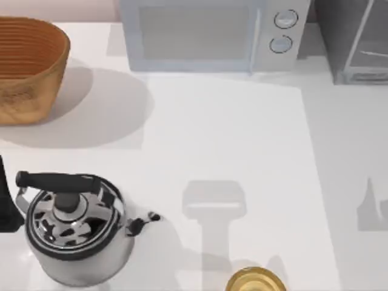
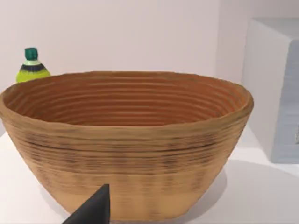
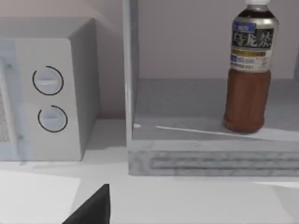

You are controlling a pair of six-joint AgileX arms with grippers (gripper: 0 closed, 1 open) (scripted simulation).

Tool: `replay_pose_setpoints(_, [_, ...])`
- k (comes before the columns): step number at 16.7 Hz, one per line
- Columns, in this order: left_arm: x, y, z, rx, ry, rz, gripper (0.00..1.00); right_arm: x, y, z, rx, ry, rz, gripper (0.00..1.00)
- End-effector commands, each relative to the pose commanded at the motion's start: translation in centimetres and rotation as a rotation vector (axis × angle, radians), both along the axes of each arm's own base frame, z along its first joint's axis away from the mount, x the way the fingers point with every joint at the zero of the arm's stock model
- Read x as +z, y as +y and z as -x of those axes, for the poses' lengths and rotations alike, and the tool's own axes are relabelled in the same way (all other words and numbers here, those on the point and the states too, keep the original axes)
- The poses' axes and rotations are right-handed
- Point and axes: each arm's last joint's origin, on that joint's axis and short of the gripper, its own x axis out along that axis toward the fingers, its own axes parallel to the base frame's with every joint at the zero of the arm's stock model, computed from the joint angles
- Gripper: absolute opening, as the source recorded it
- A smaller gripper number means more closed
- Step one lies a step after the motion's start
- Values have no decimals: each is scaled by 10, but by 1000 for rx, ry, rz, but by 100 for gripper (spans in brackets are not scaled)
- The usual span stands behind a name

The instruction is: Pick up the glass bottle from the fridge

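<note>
Wide bare table (image 1: 242, 133) runs through the middle, open right up to the microwave (image 1: 200, 33) at the back and the fridge (image 1: 354, 42) beside it at the back right. On the left, the woven basket (image 1: 27, 66) and the steel kettle (image 1: 76, 227) crowd that flank, and an amber jar (image 1: 256, 282) sits at the near edge. The fridge stands open at the front, shelf (image 3: 187, 107) bare but for one upright brown bottle (image 3: 247, 70) toward one side, with its pale frame post (image 3: 131, 74) close against the microwave.

White table (image 1: 242, 139) — pale wall (image 2: 121, 32) behind, soft shadows.
</note>
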Motion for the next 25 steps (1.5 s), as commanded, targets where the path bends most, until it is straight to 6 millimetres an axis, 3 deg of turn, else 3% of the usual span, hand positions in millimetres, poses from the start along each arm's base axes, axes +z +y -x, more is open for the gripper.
replay_pose_setpoints(7, [0,0,0,0,0,0,100,10,-5,-9,-4,-24,6,100])
replay_pose_setpoints(13, [0,0,0,0,0,0,100,18,-26,-46,-13,-26,15,100])
replay_pose_setpoints(19, [0,0,0,0,0,0,100,-11,-62,-83,-9,29,-6,100])
replay_pose_setpoints(25, [0,0,0,0,0,0,100,-41,-92,-97,-2,16,-8,100])
